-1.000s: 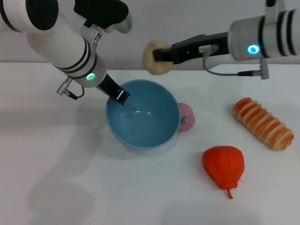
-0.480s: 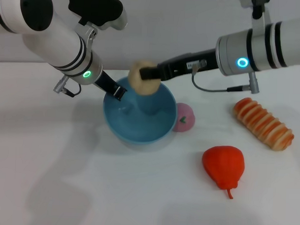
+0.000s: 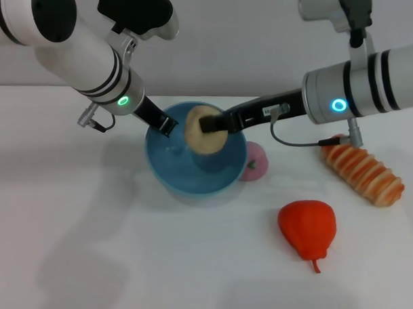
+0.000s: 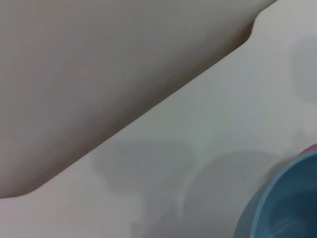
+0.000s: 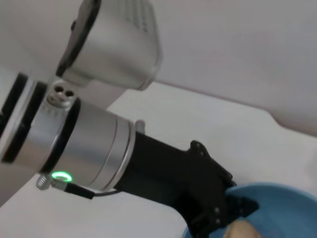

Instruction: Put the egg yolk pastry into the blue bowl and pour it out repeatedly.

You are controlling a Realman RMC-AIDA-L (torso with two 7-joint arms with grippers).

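The right gripper [image 3: 209, 125] reaches in from the right and is clamped on the egg yolk pastry [image 3: 203, 131], holding it over the open mouth of the blue bowl [image 3: 166, 168], just inside the line of the rim. The pastry hangs in the air there, its pale rounded body partly covering the far inner wall of the bowl in the head view. In the right wrist view only a small beige edge of the pastry [image 5: 243, 230] shows above the bowl's rim [image 5: 277, 191].

The left gripper [image 3: 165, 128] comes down from the upper left and is closed on the bowl's rim at its far left side, one finger inside the wall and one outside. The bowl rests on the white table [image 3: 88, 245].

A pink ball [image 3: 256, 161] sits touching the bowl's right side. A red pear [image 3: 308, 229] lies nearer the front, and a striped bread roll [image 3: 363, 171] lies well off to the right.
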